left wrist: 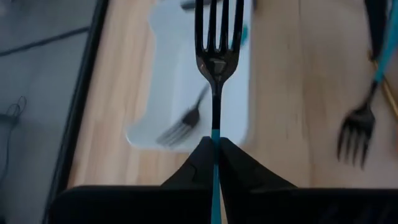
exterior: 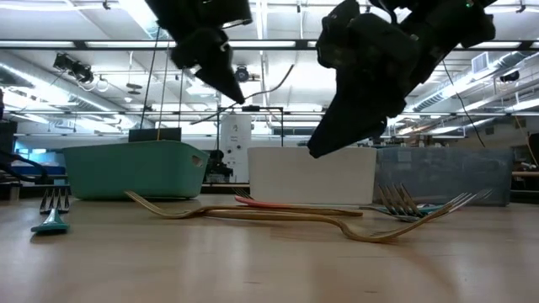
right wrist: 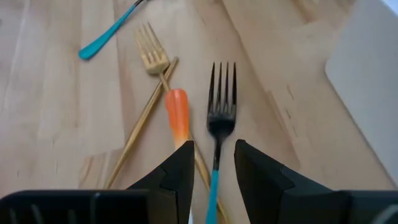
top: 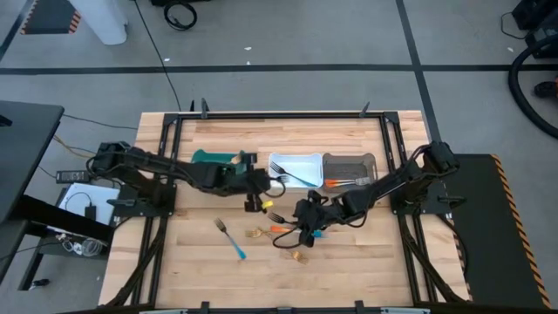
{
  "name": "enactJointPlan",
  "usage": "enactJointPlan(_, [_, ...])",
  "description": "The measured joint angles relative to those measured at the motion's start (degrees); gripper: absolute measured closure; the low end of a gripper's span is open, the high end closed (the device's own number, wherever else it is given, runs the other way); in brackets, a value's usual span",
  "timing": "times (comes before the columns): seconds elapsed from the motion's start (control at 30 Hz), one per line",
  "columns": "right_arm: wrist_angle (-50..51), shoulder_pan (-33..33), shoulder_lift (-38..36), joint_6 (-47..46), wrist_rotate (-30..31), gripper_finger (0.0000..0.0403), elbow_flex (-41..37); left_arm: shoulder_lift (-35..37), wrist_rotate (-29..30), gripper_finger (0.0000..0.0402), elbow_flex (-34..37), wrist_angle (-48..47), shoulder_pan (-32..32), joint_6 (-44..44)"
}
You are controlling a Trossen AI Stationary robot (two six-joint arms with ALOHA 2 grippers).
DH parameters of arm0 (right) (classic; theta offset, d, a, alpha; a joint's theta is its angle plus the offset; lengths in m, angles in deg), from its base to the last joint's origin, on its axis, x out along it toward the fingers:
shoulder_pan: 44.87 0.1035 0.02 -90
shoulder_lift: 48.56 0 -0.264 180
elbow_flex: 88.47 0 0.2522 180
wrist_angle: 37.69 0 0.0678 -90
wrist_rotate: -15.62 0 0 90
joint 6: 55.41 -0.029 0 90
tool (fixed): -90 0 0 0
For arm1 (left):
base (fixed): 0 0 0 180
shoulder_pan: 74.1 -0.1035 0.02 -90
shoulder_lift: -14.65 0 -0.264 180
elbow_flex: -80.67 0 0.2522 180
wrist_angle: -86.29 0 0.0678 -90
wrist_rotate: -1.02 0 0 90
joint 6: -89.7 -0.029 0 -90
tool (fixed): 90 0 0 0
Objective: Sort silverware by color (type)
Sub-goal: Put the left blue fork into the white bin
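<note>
My left gripper [left wrist: 216, 149] hangs above the table beside the white bin [top: 296, 170], shut on a fork with a blue handle and black tines [left wrist: 216, 37]. Another such fork [left wrist: 180, 127] lies inside that bin. My right gripper [right wrist: 214, 168] is open and low over the table. Its fingers stand on either side of a third black-headed, blue-handled fork [right wrist: 221, 106] that lies flat on the wood. Next to that fork lie an orange-handled utensil [right wrist: 177, 115] and a gold fork [right wrist: 152, 56]. Another blue-handled fork [top: 231, 237] lies to the left. My left gripper pinches the fork's blue handle [left wrist: 215, 138] between its two fingertips, just behind the black neck. The fingers lie along the handle, slanting downward, and the tines point ahead past them. The fork is lifted clear of the table, over the white bin's edge.
A teal bin [top: 214, 160], the white bin and a grey bin [top: 350, 166] with utensils stand in a row at the table's far middle. Gold forks [top: 296, 255] lie near the centre front. A dark frame [top: 384, 122] runs along the table's sides.
</note>
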Motion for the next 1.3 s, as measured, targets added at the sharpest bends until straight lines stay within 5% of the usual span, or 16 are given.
enactJointPlan(0.4, [3.99,4.5,-1.56,-4.11,4.17,0.0282,-0.02,-0.91,-10.11,0.0385,2.93,20.42,-7.74,-4.19])
enactJointPlan(0.73, [18.24,10.72,-9.4,-15.01,14.88,0.0282,-0.04,-8.19,-14.92,0.0385,2.91,34.94,-10.96,-0.81])
enactJointPlan(0.97, [25.64,14.2,-10.77,-22.59,21.4,0.0282,-0.02,-12.15,-14.95,0.0385,2.79,36.3,-13.67,3.71])
enactJointPlan(1.3, [24.51,14.93,-9.55,-24.73,22.09,0.0282,0.0,-16.15,-18.35,0.0385,2.86,33.6,-15.8,6.72])
